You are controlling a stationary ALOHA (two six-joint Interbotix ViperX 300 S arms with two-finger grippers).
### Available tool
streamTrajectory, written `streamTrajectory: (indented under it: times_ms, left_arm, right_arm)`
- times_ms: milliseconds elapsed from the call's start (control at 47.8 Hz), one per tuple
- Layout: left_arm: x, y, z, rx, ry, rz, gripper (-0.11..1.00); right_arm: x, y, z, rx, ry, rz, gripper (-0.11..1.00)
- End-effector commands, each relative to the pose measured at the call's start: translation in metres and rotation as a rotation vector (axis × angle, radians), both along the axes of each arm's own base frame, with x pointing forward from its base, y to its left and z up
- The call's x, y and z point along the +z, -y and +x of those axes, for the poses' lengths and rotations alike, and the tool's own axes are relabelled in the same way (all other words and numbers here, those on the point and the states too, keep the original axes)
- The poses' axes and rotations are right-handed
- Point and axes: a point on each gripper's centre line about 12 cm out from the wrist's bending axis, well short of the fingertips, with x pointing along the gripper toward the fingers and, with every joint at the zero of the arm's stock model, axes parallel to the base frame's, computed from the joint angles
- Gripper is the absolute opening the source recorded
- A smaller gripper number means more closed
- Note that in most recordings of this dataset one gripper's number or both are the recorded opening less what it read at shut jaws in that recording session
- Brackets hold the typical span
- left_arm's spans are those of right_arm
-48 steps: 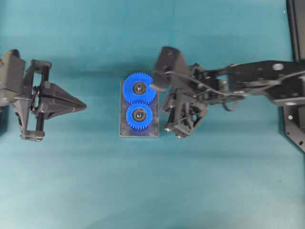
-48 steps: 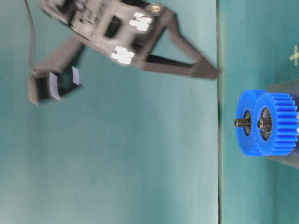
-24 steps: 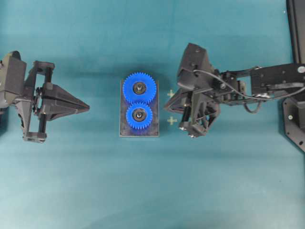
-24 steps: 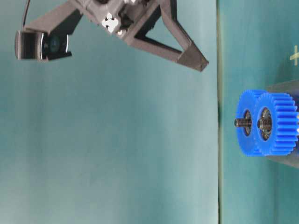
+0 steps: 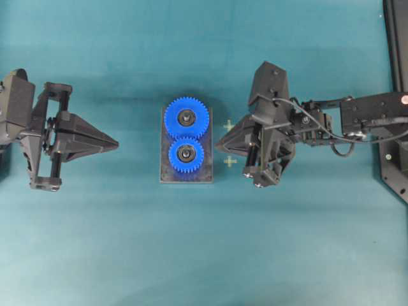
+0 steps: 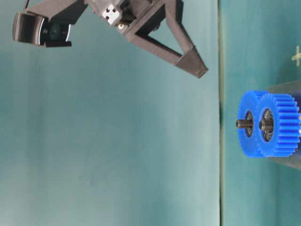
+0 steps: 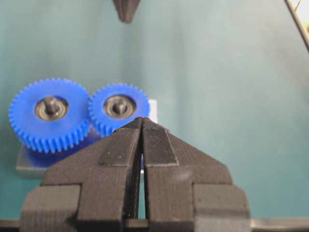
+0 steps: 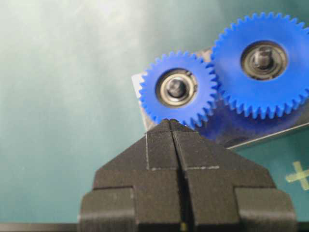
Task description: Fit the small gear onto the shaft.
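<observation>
- Overhead exterior view: the small gear [image 5: 186, 155] sits on the shaft [image 5: 186, 153], flat on the dark grey plate [image 5: 186, 178] at the middle of the counter [image 5: 191, 255], well away from every edge.
- Just beyond it on the same plate, toward the far edge, the larger gear [image 5: 187, 118] rides its own pin; the teeth of the two gears meet.
- Left hand [image 5: 113, 143] hovers well apart from the plate on its left side, fingers pressed together into a point, holding nothing.
- Right hand [image 5: 218, 146] hangs near the plate's right edge, tip aimed at the gears, jaws fully closed and empty.
- Two pale cross marks [image 5: 228, 126] lie on the counter between the plate and the right hand.
- Right wrist view: closed fingertips [image 8: 170, 126] point at the small gear's rim, its silver bearing hub [image 8: 176, 88] ringing the shaft end.
- Left wrist view: the joined pads [image 7: 141, 124] line up just below the small gear.
- Table-level view: both pins poke out through the gear hubs, and the right hand stands clear of them.
</observation>
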Motion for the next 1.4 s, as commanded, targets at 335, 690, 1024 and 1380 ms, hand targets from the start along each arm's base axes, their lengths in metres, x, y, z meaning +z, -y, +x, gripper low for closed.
streamTrajectory:
  times_ms: [335, 690, 1024, 1380]
  left_arm:
    - [0.0042, 0.0009, 0.0004, -0.003, 0.018, -0.004, 0.00]
    - [0.0015, 0.0009, -0.0005, 0.002, 0.010, -0.021, 0.00]
    - [-0.0001, 0.0008, -0.0013, 0.004, 0.006, -0.029, 0.00]
    - [-0.0004, 0.0008, -0.0028, 0.002, 0.007, -0.021, 0.00]
  right_arm:
    - [0.0054, -0.0031, -0.0011, 0.009, 0.025, 0.000, -0.02]
    - [0.0026, -0.0031, -0.0015, 0.006, 0.023, 0.004, -0.02]
    - [0.0007, -0.0030, -0.0027, 0.006, 0.020, 0.004, -0.02]
    - [0.0011, -0.0029, 0.0001, 0.004, 0.044, 0.005, -0.02]
